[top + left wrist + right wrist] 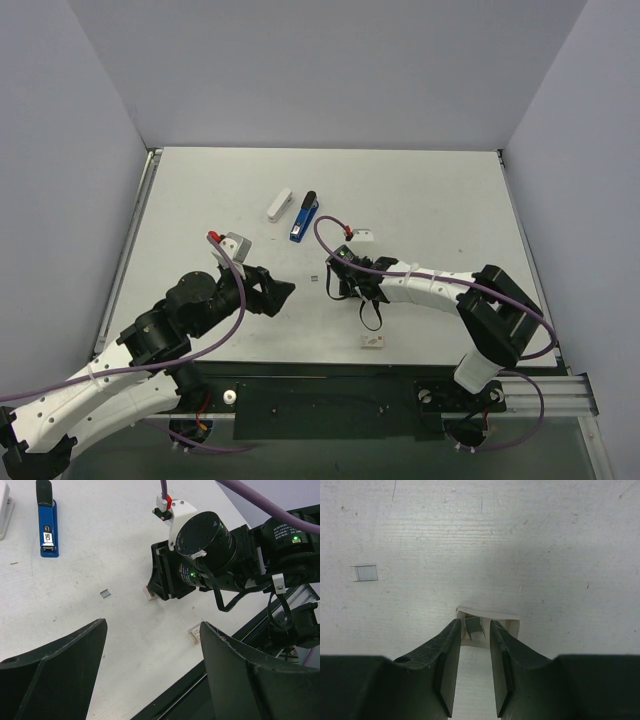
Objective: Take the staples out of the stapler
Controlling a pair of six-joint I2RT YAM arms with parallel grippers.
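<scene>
The white table (440,190) carries everything. My left claw (153,623) gapes wide above it, holding nothing. My right claw (475,622) stands narrow over a small white box (510,625). The blue stapler (304,217) lies well apart at its 11 o'clock. A staple strip (475,630) sits between the right claw's tips; I cannot tell whether it is gripped.

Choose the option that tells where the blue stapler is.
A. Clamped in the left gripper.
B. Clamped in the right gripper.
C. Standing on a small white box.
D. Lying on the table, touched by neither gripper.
D: the blue stapler lies on the table, beyond the open left gripper and the right gripper, which is at a small white box.
</scene>
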